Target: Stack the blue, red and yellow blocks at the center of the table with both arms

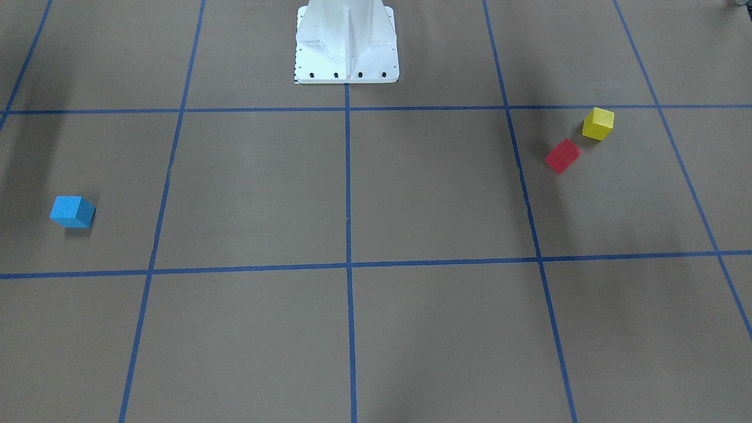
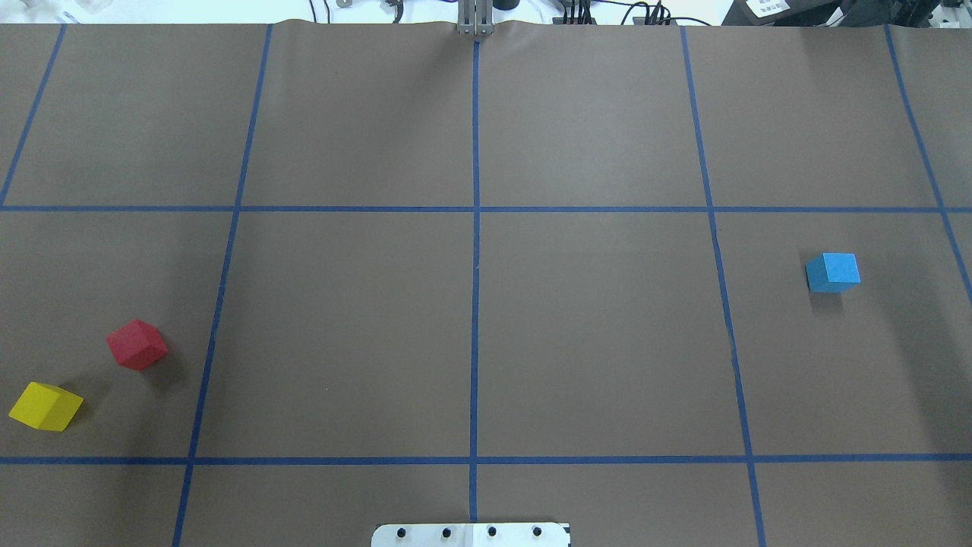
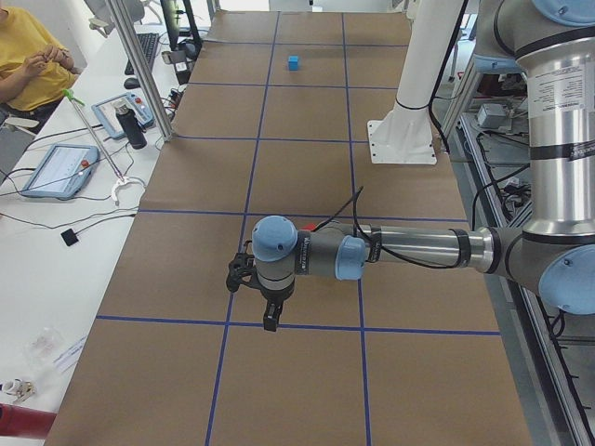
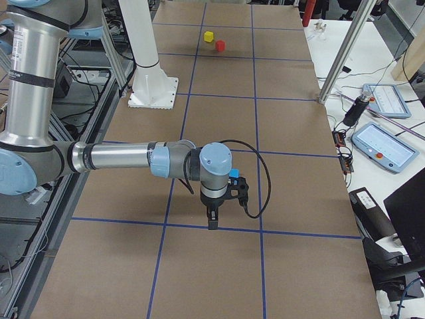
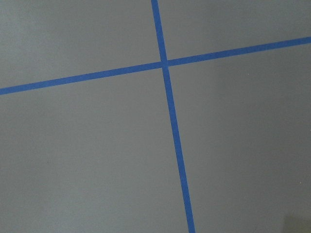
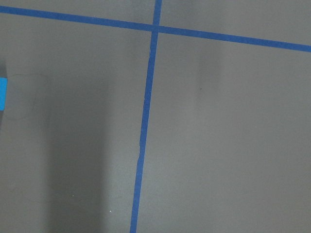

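Stack, unstarted: blue block [image 2: 833, 272] loose beside right gripper [image 4: 212, 216], red block [image 2: 137, 344] and yellow block [image 2: 45, 406] loose, just apart, near left gripper [image 3: 266, 312], none at centre; whether either gripper's jaws stand open or closed cannot be told; all three placements remain.

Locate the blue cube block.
In the overhead view, the small blue cube block sits on the robot's right side, just past a blue tape line.
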`<action>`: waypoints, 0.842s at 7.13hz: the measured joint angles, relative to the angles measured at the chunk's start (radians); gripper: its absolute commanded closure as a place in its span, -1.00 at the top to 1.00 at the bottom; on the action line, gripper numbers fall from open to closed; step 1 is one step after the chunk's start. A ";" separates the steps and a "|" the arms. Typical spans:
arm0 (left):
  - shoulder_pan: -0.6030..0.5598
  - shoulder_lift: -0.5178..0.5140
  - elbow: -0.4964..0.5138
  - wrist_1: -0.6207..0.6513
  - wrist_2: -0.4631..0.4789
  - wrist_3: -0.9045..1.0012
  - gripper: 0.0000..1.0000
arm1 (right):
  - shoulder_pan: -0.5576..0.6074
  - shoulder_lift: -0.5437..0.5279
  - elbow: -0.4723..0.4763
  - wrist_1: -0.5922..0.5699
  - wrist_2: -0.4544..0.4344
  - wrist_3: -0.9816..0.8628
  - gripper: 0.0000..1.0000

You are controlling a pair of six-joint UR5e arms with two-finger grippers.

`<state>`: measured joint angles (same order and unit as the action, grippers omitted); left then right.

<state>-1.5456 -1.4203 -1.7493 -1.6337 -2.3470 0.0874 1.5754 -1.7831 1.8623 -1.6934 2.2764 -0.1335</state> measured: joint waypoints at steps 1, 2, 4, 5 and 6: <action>0.001 -0.001 -0.002 0.000 0.000 0.000 1.00 | 0.000 0.000 0.000 0.000 0.000 0.000 1.00; 0.001 -0.001 -0.008 0.000 -0.001 0.000 1.00 | 0.000 0.000 0.001 0.000 0.000 0.000 1.00; 0.001 0.001 -0.030 0.000 0.001 0.000 1.00 | 0.000 0.002 0.003 0.001 -0.001 -0.002 1.00; 0.001 0.000 -0.042 0.000 0.002 0.000 1.00 | 0.000 0.002 0.002 0.001 -0.003 -0.001 1.00; 0.002 -0.004 -0.053 0.000 0.002 -0.001 1.00 | 0.000 0.005 0.003 0.002 -0.002 0.000 1.00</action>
<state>-1.5437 -1.4241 -1.8024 -1.6337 -2.3454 0.0862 1.5754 -1.7784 1.8654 -1.6917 2.2739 -0.1337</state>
